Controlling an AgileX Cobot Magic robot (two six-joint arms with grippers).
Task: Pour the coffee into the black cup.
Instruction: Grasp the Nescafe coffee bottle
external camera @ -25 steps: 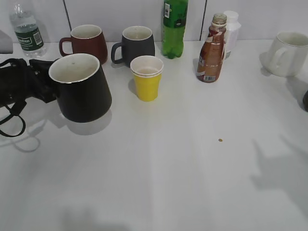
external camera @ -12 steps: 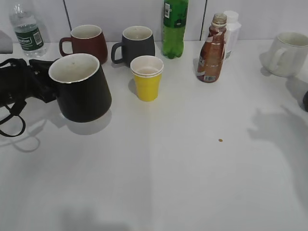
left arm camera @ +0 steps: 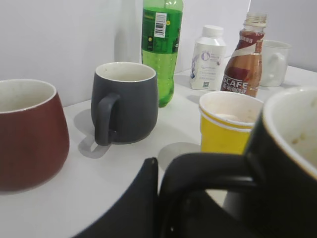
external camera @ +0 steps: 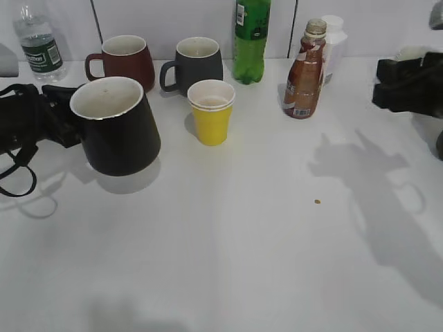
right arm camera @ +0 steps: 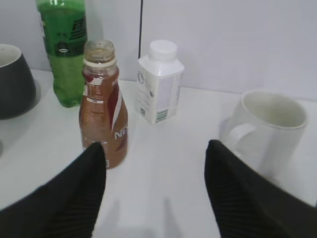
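The coffee bottle [external camera: 304,69], brown liquid with a brown-and-white label and no cap, stands at the back right, in front of a white bottle [external camera: 333,45]. It also shows in the right wrist view [right arm camera: 102,114] and the left wrist view [left arm camera: 245,64]. The black cup [external camera: 116,126] is tilted and lifted slightly at the left. My left gripper [external camera: 59,114] is shut on its handle [left arm camera: 208,166]. My right gripper [external camera: 387,83] is open and empty, to the right of the coffee bottle; its fingers [right arm camera: 154,153] are spread wide.
A yellow paper cup [external camera: 211,111] stands in the middle. A maroon mug [external camera: 123,61], a dark grey mug [external camera: 195,63] and a tall green bottle [external camera: 250,38] line the back. A water bottle [external camera: 38,43] is at back left. A white mug [right arm camera: 270,129] stands at far right.
My right gripper has come into the exterior view from the right and now hides the white mug there. Its shadow has moved left across the table. The left gripper and black cup have not moved.
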